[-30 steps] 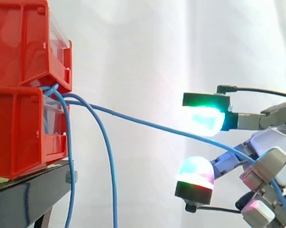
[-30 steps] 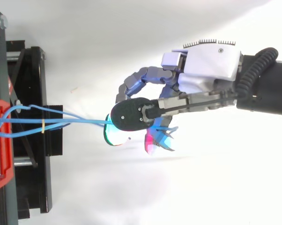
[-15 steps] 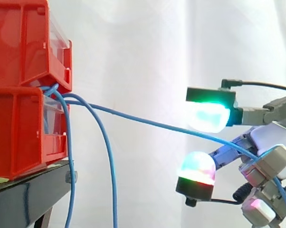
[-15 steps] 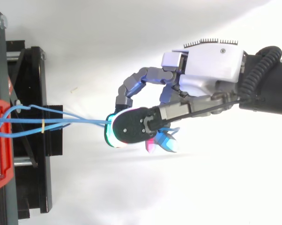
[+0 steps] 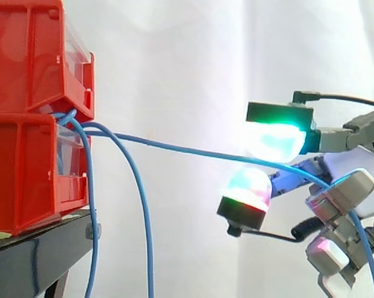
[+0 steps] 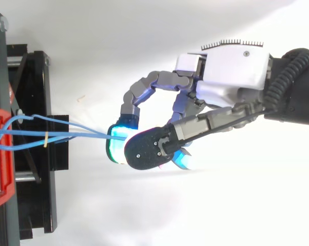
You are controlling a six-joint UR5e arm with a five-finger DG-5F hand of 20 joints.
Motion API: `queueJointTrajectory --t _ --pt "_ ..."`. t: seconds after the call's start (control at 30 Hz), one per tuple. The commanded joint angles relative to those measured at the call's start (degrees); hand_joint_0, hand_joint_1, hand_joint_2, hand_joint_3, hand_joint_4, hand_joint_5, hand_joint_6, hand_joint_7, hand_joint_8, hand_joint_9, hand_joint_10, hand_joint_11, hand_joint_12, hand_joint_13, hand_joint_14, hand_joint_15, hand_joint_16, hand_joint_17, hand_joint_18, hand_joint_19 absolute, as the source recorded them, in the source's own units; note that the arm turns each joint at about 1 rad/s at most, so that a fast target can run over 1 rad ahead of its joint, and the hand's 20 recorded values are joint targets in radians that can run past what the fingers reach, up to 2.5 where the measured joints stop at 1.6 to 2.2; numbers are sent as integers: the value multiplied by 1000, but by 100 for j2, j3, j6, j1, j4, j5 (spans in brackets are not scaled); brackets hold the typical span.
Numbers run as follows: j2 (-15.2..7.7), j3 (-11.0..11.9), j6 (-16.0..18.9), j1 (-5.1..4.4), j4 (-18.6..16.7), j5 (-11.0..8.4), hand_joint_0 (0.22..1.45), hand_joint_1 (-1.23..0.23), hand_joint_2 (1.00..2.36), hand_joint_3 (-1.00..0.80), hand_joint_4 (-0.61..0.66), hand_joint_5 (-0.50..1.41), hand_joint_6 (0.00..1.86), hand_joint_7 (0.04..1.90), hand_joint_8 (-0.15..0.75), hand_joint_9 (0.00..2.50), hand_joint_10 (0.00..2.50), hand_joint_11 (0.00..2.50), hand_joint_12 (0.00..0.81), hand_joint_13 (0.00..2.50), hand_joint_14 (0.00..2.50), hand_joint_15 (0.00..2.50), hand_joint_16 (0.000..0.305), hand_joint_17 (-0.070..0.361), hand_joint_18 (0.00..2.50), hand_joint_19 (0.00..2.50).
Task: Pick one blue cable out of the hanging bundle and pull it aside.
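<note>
Several blue cables leave the gap between the stacked red bins (image 5: 25, 167). Two of them (image 5: 91, 205) hang straight down beside the stand. One blue cable (image 5: 187, 149) is stretched out to the right, away from the others, and runs into my hand (image 6: 231, 72). It passes between a green-glowing fingertip (image 5: 274, 141) above and a second glowing fingertip (image 5: 248, 186) just below, then drops past the curled fingers (image 5: 342, 192) at the right edge. In the top view the same cable (image 6: 88, 134) ends under the curled fingertips (image 6: 116, 148). The hand is shut on this cable.
The red bins rest on a black stand (image 5: 31, 261), seen from above as a black frame (image 6: 36, 102) at the left edge. A small yellow band (image 6: 46, 136) ties the cables together near the bin. A white curtain is behind.
The lower glowing fingertip has risen toward the green one, narrowing the gap around the cable. In the top view the fingertips have curled further and shifted slightly left.
</note>
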State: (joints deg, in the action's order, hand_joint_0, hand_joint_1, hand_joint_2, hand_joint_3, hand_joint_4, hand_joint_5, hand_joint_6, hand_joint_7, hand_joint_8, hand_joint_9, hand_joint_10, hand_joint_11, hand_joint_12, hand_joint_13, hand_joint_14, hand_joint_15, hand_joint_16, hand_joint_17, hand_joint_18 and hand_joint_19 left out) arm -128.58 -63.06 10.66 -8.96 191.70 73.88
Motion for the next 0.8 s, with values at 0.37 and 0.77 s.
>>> queueJointTrajectory --t 0.37,0.77 --pt "35 -5 -266 0 -89 -6 602 -720 1015 -307 -171 -71 919 922 221 1485 26 1185 307 1053 25 674 46 102 779 527" --pt "26 -5 -275 35 -72 -6 624 -729 1016 -275 -157 -59 922 913 215 1473 28 1114 310 1042 25 661 45 102 775 503"
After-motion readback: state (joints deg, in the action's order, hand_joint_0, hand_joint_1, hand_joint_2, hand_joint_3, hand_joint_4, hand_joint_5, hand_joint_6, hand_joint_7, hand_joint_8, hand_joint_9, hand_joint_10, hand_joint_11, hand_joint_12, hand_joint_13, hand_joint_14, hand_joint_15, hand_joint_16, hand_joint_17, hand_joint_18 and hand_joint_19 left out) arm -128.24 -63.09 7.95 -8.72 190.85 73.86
